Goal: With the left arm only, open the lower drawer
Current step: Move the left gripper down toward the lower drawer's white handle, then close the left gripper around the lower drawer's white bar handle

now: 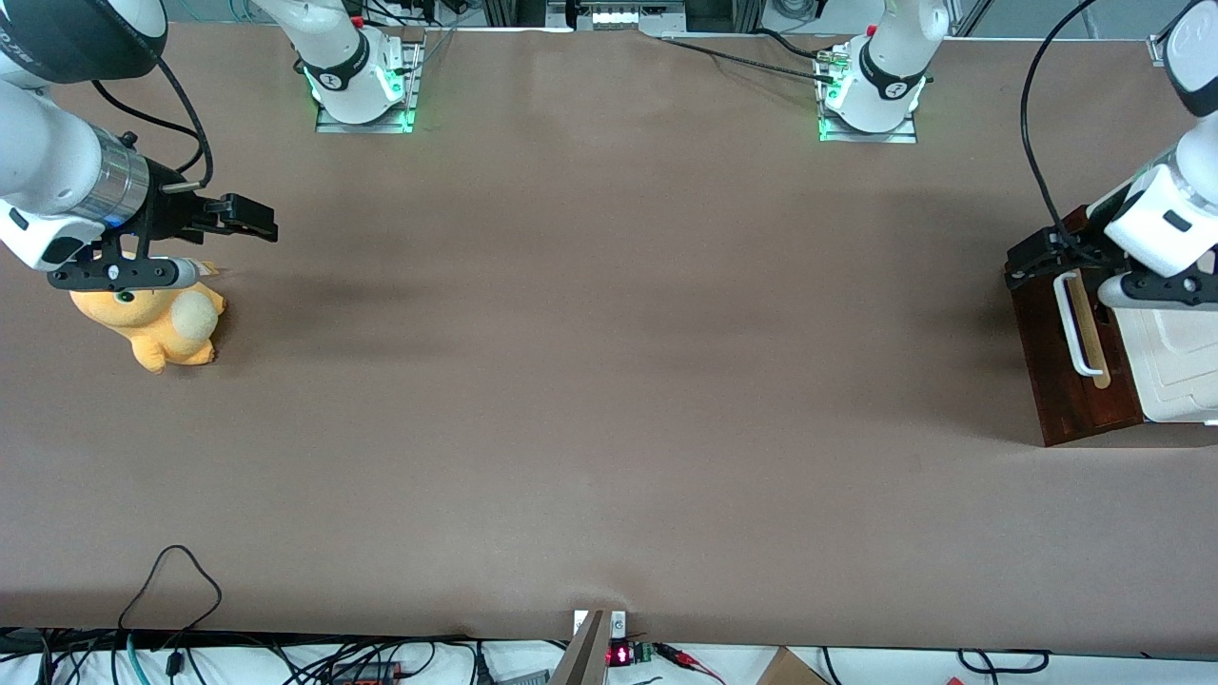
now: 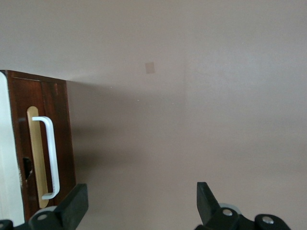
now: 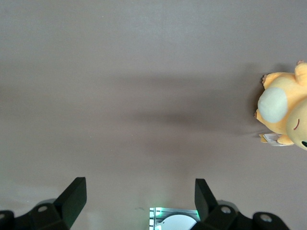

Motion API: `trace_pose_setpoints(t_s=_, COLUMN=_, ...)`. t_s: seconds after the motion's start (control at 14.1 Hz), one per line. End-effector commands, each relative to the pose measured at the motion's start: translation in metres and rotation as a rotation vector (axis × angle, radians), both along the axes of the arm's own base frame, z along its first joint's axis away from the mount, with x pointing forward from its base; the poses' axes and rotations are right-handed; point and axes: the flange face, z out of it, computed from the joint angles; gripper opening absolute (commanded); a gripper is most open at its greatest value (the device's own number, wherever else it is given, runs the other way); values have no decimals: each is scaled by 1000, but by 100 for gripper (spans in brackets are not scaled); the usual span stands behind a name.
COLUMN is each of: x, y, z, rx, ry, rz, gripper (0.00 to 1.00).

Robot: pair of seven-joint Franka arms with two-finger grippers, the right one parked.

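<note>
The lower drawer [image 1: 1070,390] shows its dark reddish-brown wood front at the working arm's end of the table. A white bar handle [image 1: 1072,323] runs along a pale wood strip on it. In the left wrist view the same drawer front [image 2: 62,134] and handle [image 2: 50,158] stand beside the gripper. The left arm [image 1: 1156,214] reaches over the cabinet. Its black gripper [image 1: 1035,259] hangs above the end of the handle that is farther from the front camera. The gripper [image 2: 142,199] is open wide, with only bare table between its fingertips [image 2: 76,201]. It touches neither handle nor front.
The cream-white cabinet top [image 1: 1180,362] lies under the arm's wrist. An orange plush toy [image 1: 157,323] sits toward the parked arm's end of the table. Two arm bases [image 1: 362,81] [image 1: 871,86] stand along the table edge farthest from the front camera. Cables [image 1: 171,590] trail at the nearest edge.
</note>
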Motion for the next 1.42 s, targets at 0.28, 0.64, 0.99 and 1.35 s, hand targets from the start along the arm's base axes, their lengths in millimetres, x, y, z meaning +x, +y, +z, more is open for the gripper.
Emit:
trace_pose_setpoints(t_s=0.28, x=-2, y=-6, z=-80, rx=401, ry=130, rz=78, gripper=100)
trace_pose_setpoints(t_s=0.64, x=-14, y=-41, z=-169, rx=770, ry=209, rz=91, gripper=100)
trace_pose_setpoints(t_s=0.99, x=-59, y=-46, z=-260, rx=1090, ry=227, rz=-131, gripper=100)
trace_pose_setpoints(t_s=1.35, x=-69, y=-36, z=-289, rx=1235, ry=215, rz=-294, gripper=100)
